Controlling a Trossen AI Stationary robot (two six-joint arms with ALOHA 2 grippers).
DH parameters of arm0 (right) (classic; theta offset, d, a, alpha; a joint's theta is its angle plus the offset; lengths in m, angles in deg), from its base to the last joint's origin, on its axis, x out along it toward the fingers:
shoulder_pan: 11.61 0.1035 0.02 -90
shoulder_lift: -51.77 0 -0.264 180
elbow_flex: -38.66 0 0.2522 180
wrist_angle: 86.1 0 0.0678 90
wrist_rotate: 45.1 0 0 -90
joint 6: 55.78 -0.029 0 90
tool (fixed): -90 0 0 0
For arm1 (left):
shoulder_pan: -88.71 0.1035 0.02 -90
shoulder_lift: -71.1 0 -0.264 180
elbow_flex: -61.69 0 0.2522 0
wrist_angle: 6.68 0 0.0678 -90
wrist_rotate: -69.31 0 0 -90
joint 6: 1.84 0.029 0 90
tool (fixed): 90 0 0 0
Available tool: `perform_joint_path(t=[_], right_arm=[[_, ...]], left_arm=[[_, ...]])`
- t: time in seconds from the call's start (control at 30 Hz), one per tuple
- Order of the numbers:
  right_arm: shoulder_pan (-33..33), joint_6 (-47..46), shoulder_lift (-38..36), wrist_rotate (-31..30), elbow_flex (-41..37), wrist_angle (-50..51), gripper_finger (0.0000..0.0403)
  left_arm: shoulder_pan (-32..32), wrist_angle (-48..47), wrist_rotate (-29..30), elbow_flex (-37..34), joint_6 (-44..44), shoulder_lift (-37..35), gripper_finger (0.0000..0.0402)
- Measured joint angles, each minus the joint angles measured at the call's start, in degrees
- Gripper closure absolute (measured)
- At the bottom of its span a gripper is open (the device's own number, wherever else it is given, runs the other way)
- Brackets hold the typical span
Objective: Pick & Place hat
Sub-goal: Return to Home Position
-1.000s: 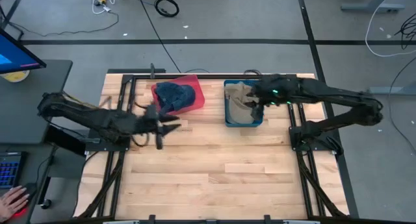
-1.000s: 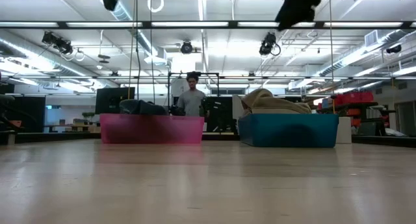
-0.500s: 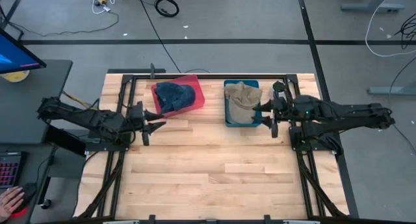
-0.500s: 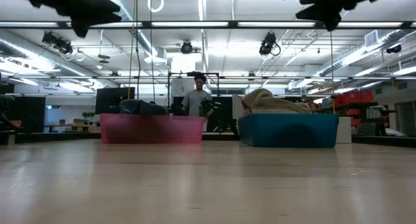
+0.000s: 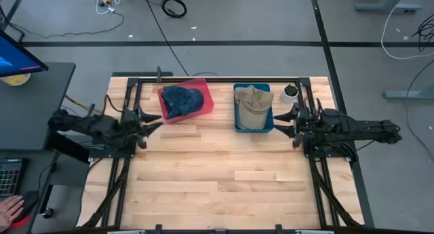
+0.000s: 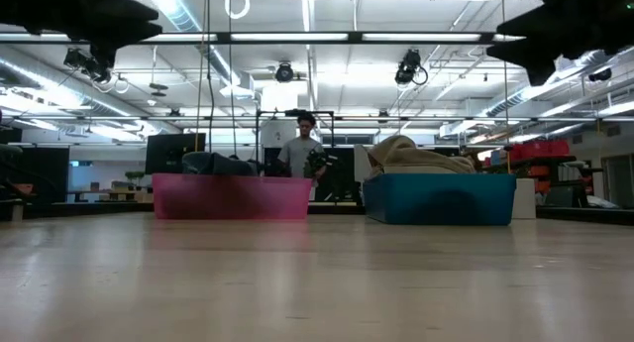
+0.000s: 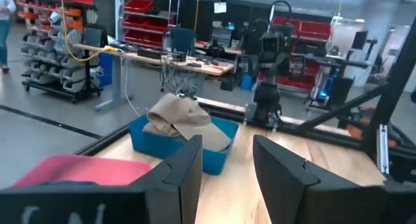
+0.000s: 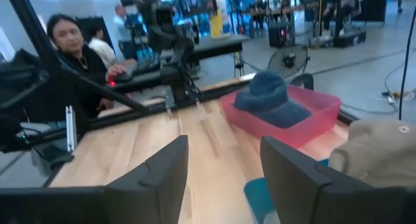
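Observation:
A tan hat lies heaped in the blue bin at the far middle of the table. A dark blue hat lies in the pink bin to its left. My left gripper hangs open above the table's left edge, short of the pink bin. My right gripper hangs open just right of the blue bin, facing it. The left wrist view shows the tan hat beyond my left gripper. The right wrist view shows the blue hat beyond my right gripper.
A small white pot with a green plant stands at the table's far right, beside the blue bin. Black frame rails run along both sides. Bare wood fills the near half. A person stands beyond the far edge, and others sit off the left side.
My right gripper has drawn back from above the tan hat in the blue bin toward the table's right edge. My left gripper has pulled back from near the pink bin toward the left edge. Both hats have stayed in their bins.

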Motion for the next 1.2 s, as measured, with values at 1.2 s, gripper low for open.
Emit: perform_joint_path(t=[1.2], right_arm=[[0.00, 3.83, -12.29, 7.53, -13.94, -5.43, 0.0264]], left_arm=[[0.00, 16.85, -12.34, -16.54, 10.50, -9.20, 0.0262]])
